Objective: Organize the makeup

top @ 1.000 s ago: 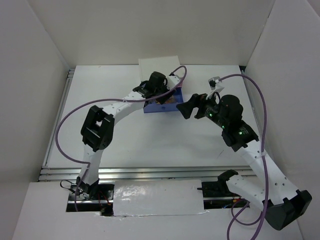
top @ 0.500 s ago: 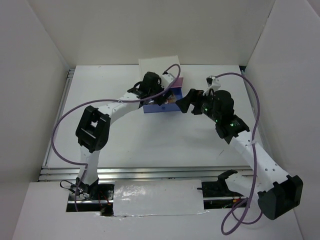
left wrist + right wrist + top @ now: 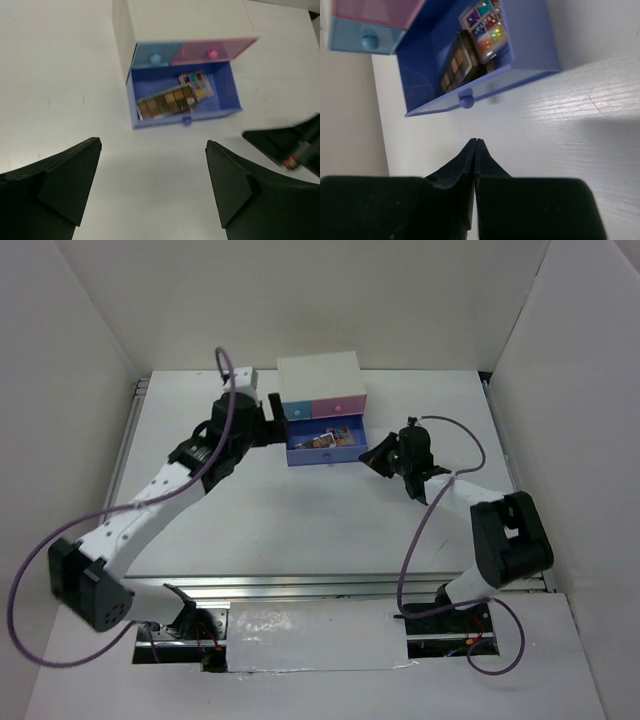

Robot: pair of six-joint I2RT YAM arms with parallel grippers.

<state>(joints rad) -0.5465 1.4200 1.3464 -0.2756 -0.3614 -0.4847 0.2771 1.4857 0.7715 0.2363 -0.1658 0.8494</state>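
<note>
The left gripper (image 3: 272, 412) hangs just left of the box (image 3: 318, 372), jaws spread wide and holding nothing. The purple drawer (image 3: 220, 92) stands pulled out, and in it lie the brown palette (image 3: 162, 104) and, touching its right end, the multicolour palette (image 3: 196, 85). The right gripper (image 3: 372, 453) sits near the drawer's right front corner, jaws pressed together and empty, its tip aimed at the knob (image 3: 466, 101) but short of it. The step looks like shutting the drawer. A push would go best square on the front beside the knob and along the drawer's travel, so it neither skews nor shoves the box back. The worktop (image 3: 300, 530) lies open in front, and the box stands close to the rear wall.
</note>
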